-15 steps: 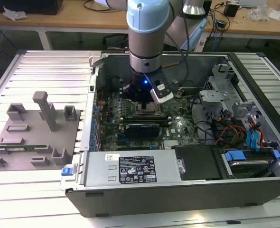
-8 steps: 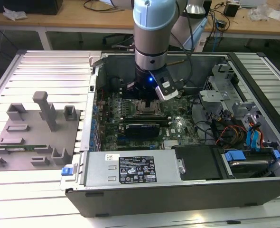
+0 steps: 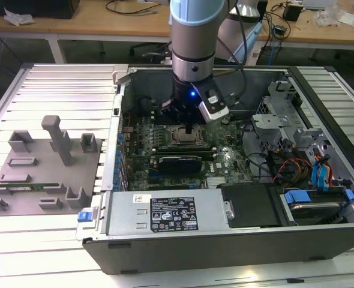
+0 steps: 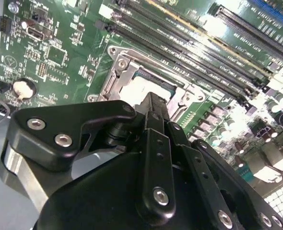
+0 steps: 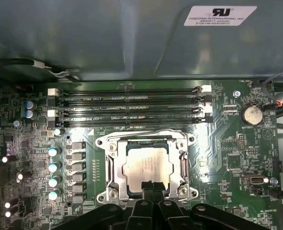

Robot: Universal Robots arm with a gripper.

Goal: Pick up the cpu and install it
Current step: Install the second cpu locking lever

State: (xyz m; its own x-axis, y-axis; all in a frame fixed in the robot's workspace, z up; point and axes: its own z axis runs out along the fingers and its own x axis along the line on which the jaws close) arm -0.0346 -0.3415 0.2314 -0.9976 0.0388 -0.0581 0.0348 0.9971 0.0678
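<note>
We have the gripper (image 3: 190,127) down inside the open case (image 3: 165,252), directly over the socket (image 5: 147,165) on the motherboard (image 4: 60,52). In the first wrist view the cpu (image 5: 146,165) lies flat inside the socket frame, its silvery top facing up and its edges running parallel to the frame on the sides we can see. The fingertips (image 5: 151,188) sit at the cpu's near edge, and in both wrist views they appear pressed together to a narrow point; whether they are touching the chip or just above it we cannot tell.

We judge this to be the seating stage. To do it well, we should keep the chip level and square to the frame, since a tilt or a sideways drag could harm the contacts underneath. Any pressure should be light and straight down. We also watch the memory slots (image 5: 132,108) just beside the socket and the frame's raised rim, so the linkage stays free of them.
</note>
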